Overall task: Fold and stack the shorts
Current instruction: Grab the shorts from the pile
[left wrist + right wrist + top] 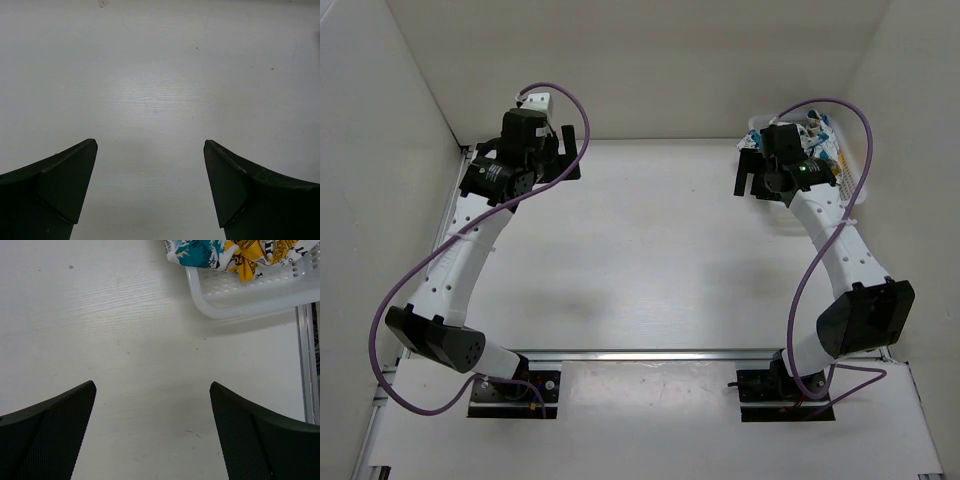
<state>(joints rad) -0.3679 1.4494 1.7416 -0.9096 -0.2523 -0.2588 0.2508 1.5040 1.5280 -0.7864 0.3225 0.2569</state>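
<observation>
Left gripper (pixel 563 160) hangs over the far left part of the white table (pixel 650 250), near the back wall, its jaws spread wide and holding nothing; the left wrist view shows the two dark fingers (pixel 60 185) parted above bare tabletop. Across the middle of the table nothing lies between the two arms. Further right, the right gripper (pixel 748 178) hovers over the far right part of the table, its jaws likewise spread and empty, with both mesh-textured fingers (pixel 55 435) apart over the surface. Just beyond it, in the far right corner, stands a white plastic basket (pixel 225 310). The shorts (pixel 220 252) lie bunched inside it, one teal and white fold lapping over the basket's rim.
</observation>
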